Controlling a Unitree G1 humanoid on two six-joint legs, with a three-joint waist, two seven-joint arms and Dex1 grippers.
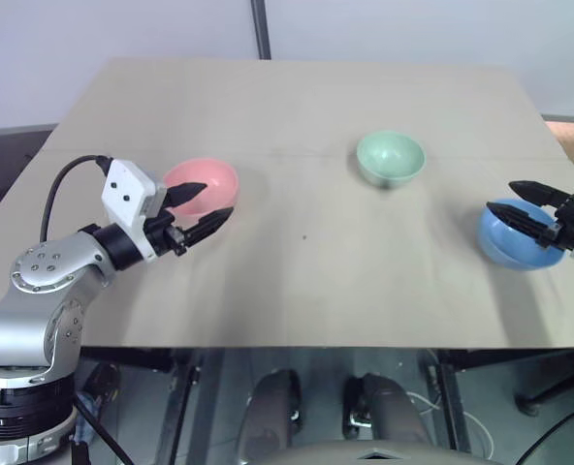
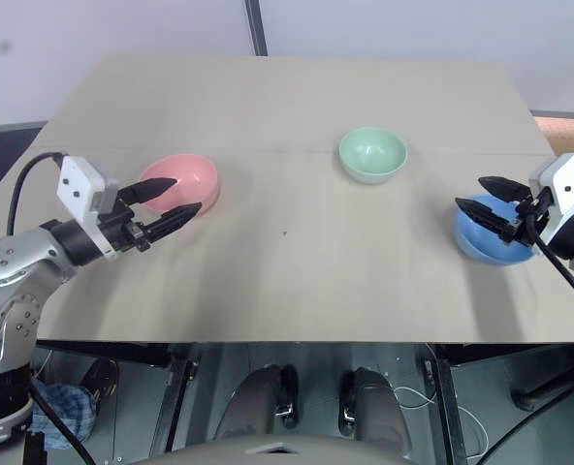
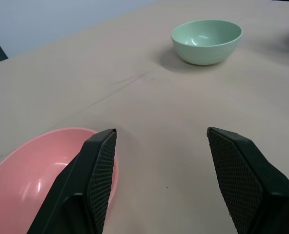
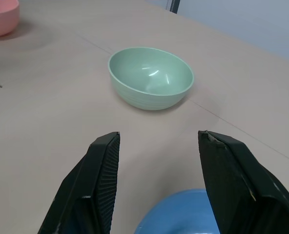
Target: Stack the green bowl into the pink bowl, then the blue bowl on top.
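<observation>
A wide, pale tan tabletop (image 1: 297, 281) carried three small, smooth, round bowls, each sitting apart from the others. The salmon-pink bowl (image 1: 206, 182) sat upright toward the left side, the pale mint-green bowl (image 1: 391, 158) stood upright farther back and nearer the middle, and the light sky-blue bowl (image 1: 516, 238) sat upright near the right edge.

The left gripper (image 1: 202, 211) hovered low over the near rim of the pink bowl, its two black fingers spread apart with nothing between them; one finger hung over the bowl's inside and the other over bare table just beside it. The right gripper (image 2: 489, 203) hung just above the blue bowl, pointing inward toward the middle of the table, and its fingers were likewise parted and empty. From where it pointed, the green bowl lay straight ahead, well apart from it. I could not tell whether either gripper actually touched its bowl.
</observation>
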